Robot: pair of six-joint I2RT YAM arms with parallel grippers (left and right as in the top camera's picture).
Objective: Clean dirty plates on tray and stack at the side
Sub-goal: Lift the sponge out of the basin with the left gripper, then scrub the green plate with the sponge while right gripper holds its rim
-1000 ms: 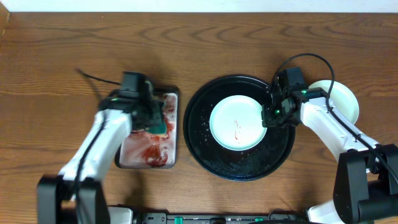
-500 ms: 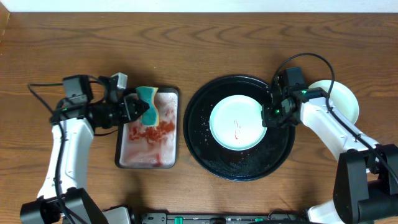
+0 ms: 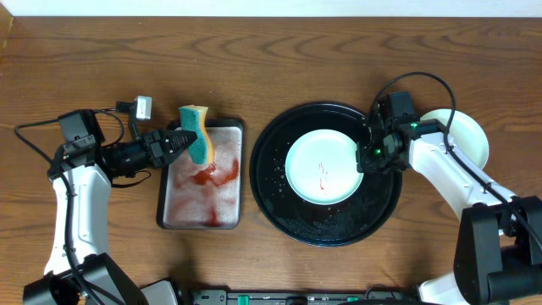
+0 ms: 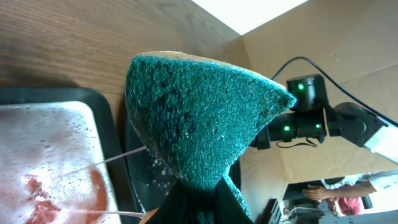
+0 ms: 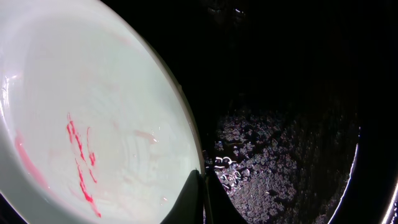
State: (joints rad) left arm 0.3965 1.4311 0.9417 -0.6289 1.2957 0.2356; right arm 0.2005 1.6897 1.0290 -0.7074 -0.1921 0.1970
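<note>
**Sponge held over dish; plate gripped in tray**

The wooden surface point(image 3: 271, 59) carried the wet black tray point(image 3: 279, 203) right of centre. Left of it stood the rectangular dish point(image 3: 203, 216), holding red-streaked suds. The mint plate point(image 3: 326, 165) lay in the tray with red smears at its middle. The left gripper point(image 3: 188, 138) had its jaws clamped on the green sponge point(image 3: 197, 135) above the dish's far edge. The right gripper point(image 3: 370, 154) had its jaws closed on the mint plate's right rim.

Side plates point(image 3: 471, 135) half hidden under right arm point(image 3: 445, 165), plate point(image 5: 81, 112) cropped by wrist view, sponge point(image 4: 199, 118) screening tray point(image 4: 146, 182).
</note>
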